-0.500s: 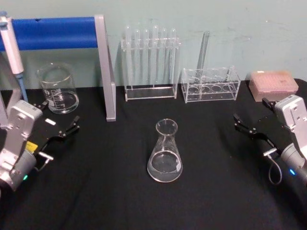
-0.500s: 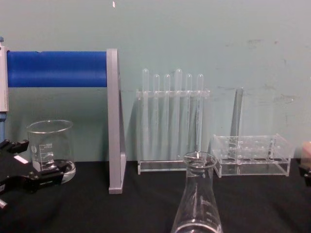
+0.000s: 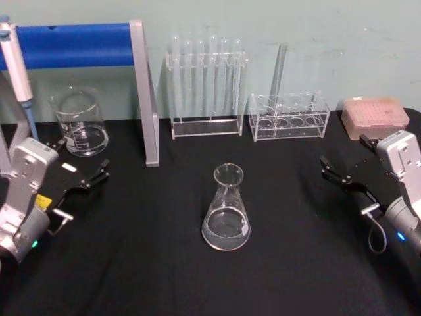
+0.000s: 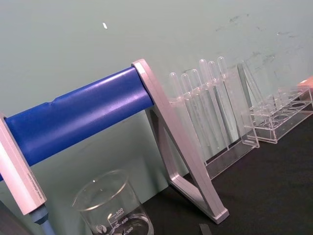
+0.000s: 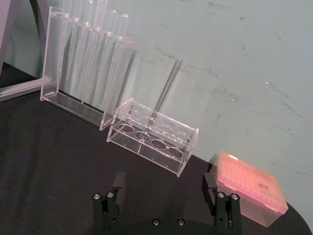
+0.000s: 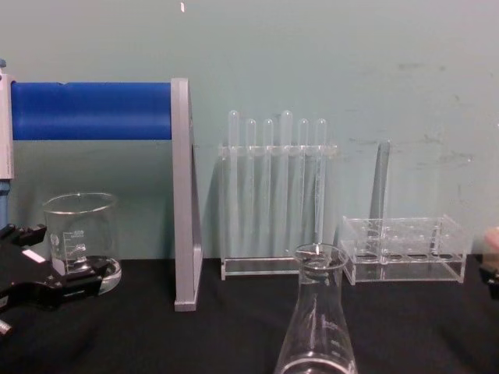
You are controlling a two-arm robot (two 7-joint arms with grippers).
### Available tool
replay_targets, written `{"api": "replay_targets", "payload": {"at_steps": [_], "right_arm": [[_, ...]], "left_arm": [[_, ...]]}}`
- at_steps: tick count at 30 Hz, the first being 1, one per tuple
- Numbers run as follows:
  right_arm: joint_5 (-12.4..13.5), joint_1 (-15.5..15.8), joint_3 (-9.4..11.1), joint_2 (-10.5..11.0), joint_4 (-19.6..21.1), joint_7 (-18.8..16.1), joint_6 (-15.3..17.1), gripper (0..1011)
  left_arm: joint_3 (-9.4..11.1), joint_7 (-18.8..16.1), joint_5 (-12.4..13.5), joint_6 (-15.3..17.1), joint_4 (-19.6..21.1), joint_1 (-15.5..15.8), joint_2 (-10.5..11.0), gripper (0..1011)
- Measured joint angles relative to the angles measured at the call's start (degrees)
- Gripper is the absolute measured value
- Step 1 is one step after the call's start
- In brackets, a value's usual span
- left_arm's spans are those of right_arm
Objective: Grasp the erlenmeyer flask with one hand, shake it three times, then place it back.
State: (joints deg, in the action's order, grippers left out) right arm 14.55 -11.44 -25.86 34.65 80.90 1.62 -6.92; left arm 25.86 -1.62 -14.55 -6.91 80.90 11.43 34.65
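Glass erlenmeyer flask (image 3: pixel 226 210) stands upright at mid-table, toward the front edge, neck vertical. Left gripper (image 3: pixel 82 159) sits near the left edge, right gripper (image 5: pixel 164 181) near the right edge. Both have jaws spread, holding nothing, tips pointing inward. Flask lies between them, well apart from each; the right looks marginally nearer.

Erlenmeyer flask (image 3: pixel 226 214) at centre, beaker (image 3: pixel 79 124) back left, tall tube rack (image 3: pixel 206 85) and low rack (image 3: pixel 289 117) behind it
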Motion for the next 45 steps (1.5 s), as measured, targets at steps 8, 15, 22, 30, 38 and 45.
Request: {"api": "replay_targets", "payload": {"at_steps": [8,15,22,30,38,45], "right_arm": [[0.0,0.0,0.0,0.0,0.0,0.0,0.0,1003],[0.0,0.0,0.0,0.0,0.0,0.0,0.0,1003],[0.0,0.0,0.0,0.0,0.0,0.0,0.0,1002],[0.3,0.1,0.7,-0.1,0.0,-0.7,0.4,1002],[3.9,3.4,3.1,1.0,3.6,-4.4,2.0,1003],[7.9,8.4,5.6,3.2,9.0,-8.5,2.8,1002]], "left_arm": [[0.0,0.0,0.0,0.0,0.0,0.0,0.0,1001],[0.0,0.0,0.0,0.0,0.0,0.0,0.0,1001],[0.0,0.0,0.0,0.0,0.0,0.0,0.0,1001],[0.0,0.0,0.0,0.0,0.0,0.0,0.0,1001],[0.0,0.0,0.0,0.0,0.0,0.0,0.0,1001],[0.0,0.0,0.0,0.0,0.0,0.0,0.0,1001]]}}
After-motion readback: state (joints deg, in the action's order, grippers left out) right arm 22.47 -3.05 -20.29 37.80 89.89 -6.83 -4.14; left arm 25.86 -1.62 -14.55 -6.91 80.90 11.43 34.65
